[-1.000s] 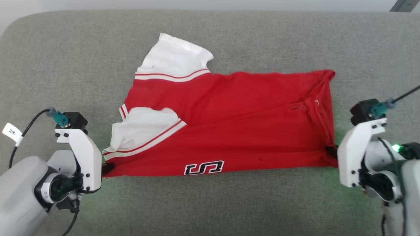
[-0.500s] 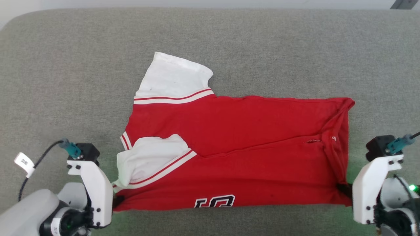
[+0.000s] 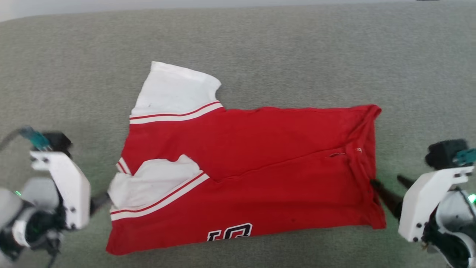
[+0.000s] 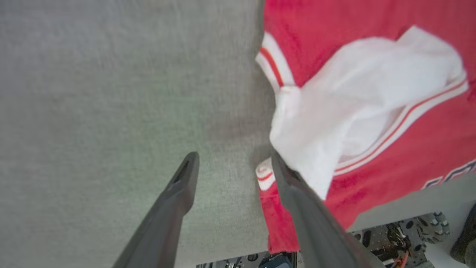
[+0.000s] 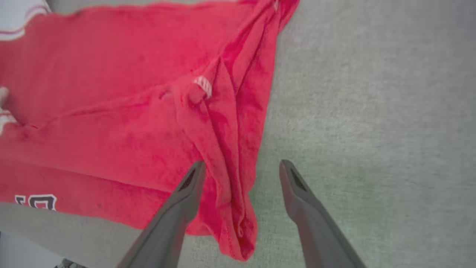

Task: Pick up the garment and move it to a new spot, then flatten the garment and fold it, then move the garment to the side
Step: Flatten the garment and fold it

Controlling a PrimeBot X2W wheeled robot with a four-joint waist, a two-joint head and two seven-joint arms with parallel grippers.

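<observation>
The red garment (image 3: 260, 160) lies folded lengthwise on the grey cushion, one white sleeve (image 3: 174, 89) sticking out at the back left, another white sleeve (image 3: 152, 184) folded over the front left. Black lettering (image 3: 230, 232) peeks out at its near edge. My left gripper (image 3: 101, 201) stands open just left of the garment's left edge; in the left wrist view its fingers (image 4: 178, 193) straddle bare cushion beside the garment (image 4: 372, 111). My right gripper (image 3: 388, 186) is open at the right hem; in the right wrist view the garment (image 5: 130, 111) hem lies loose between the open jaws.
The grey cushion (image 3: 297, 56) stretches wide behind and to both sides of the garment. Its near edge shows in the left wrist view, with robot base parts (image 4: 401, 234) below it.
Both grippers have opened and let go of the garment's near corners, which now lie on the cushion. The arms have drawn outward, and the head camera has shifted.
</observation>
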